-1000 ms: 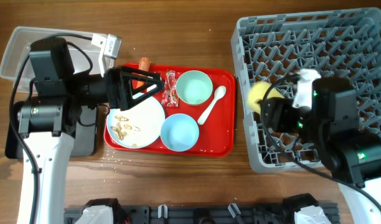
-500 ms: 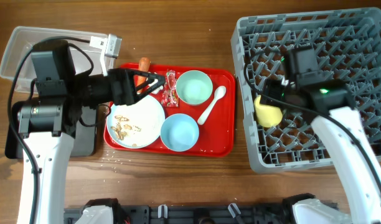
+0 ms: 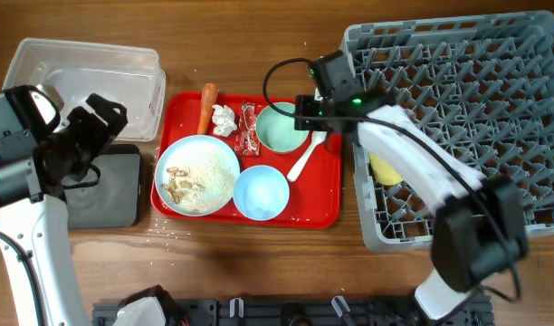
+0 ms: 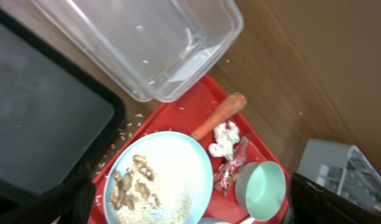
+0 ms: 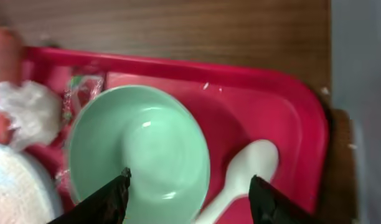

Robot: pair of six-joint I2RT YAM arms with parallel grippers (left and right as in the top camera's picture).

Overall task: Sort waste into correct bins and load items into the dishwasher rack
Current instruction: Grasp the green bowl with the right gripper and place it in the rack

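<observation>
Fingers spread wide, the right gripper (image 5: 188,178) hovers over the round pale green bowl (image 5: 141,152) on the red plastic tray (image 5: 290,118), a small white spoon (image 5: 240,177) just beside it. The left gripper (image 3: 99,136), also spread and empty, hangs by the clear plastic rectangular tub (image 3: 87,65) and shallow black rectangular tray (image 3: 114,192). A small yellow cup (image 3: 386,169) lies in the large grey plastic dishwasher rack (image 3: 458,54).

White arm links (image 3: 413,163), black joint housings (image 3: 476,240), black-fingered right pincer (image 5: 189,186), looping black cables (image 3: 275,68), small green light (image 3: 357,101).
</observation>
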